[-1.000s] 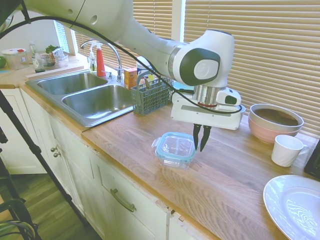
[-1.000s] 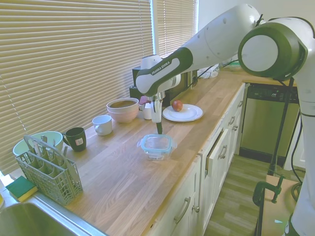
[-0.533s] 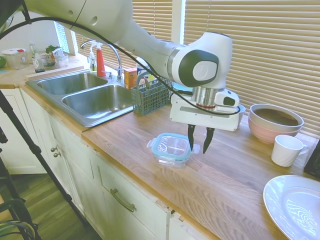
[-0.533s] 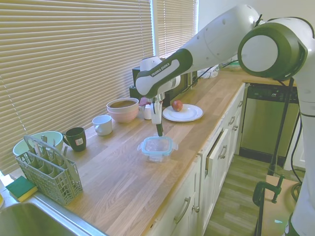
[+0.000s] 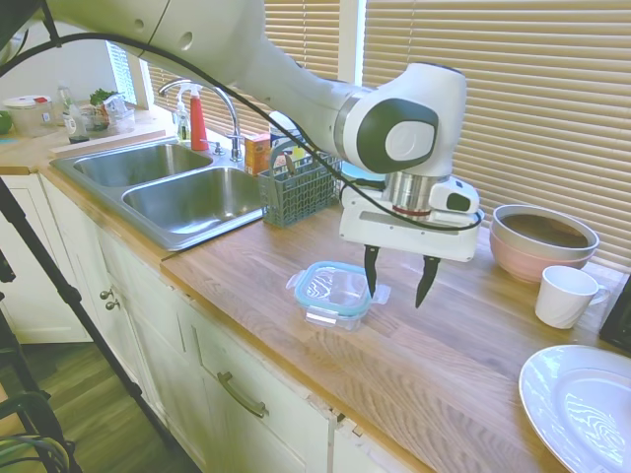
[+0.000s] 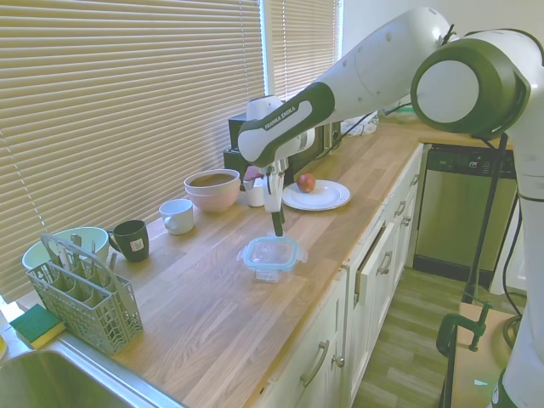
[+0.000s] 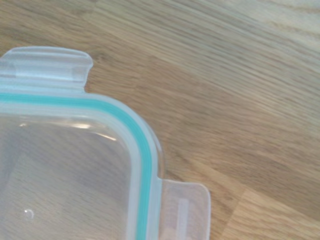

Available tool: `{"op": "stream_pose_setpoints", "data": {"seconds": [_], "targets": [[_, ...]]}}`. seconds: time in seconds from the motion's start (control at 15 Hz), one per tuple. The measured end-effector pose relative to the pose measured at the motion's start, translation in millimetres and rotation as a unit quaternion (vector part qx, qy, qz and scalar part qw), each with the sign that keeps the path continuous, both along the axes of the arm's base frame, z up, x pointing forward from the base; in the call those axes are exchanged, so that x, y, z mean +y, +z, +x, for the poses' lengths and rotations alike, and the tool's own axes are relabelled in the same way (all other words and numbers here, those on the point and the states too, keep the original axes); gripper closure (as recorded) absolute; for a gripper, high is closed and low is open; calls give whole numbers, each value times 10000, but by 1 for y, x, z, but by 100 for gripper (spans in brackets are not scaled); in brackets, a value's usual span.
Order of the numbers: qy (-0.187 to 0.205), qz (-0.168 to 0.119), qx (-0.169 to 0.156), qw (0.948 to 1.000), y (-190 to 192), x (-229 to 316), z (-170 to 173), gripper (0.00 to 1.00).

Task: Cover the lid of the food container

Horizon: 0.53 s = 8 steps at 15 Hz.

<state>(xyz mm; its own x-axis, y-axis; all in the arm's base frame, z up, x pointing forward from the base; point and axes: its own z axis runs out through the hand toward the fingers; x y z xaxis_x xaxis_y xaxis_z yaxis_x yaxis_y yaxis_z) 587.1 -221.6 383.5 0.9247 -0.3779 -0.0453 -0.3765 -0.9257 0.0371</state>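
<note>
The clear lid (image 5: 333, 283) with its teal rim lies flat on top of the small clear food container (image 5: 332, 313), near the front edge of the wooden counter. The same lid (image 6: 271, 252) sits on the container (image 6: 270, 269) in the second exterior view. My gripper (image 5: 397, 279) hangs just beside and slightly above the lid, open and holding nothing, its two dark fingers spread wide. From the other side the gripper (image 6: 276, 222) hovers just behind the lid. One corner of the lid (image 7: 75, 170) and two clear snap tabs fill the wrist view.
Stacked pink and white bowls (image 5: 542, 239), a white mug (image 5: 566, 295) and a white plate (image 5: 582, 404) stand to the right. A grey cutlery basket (image 5: 299, 187) and the double sink (image 5: 168, 187) lie to the left. A dark mug (image 6: 131, 240) and a plate with an apple (image 6: 315, 195) also stand on the counter.
The fingers have spread from nearly shut to wide open and let go of the lid. The lid has settled flat on the container, which shifted slightly left. The gripper moved a little sideways.
</note>
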Motion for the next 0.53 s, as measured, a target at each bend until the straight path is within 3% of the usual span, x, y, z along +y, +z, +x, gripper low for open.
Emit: {"op": "stream_pose_setpoints", "data": {"seconds": [0.53], "targets": [[-137, 87, -294, 9994, 41, 2, -7, 0]]}}
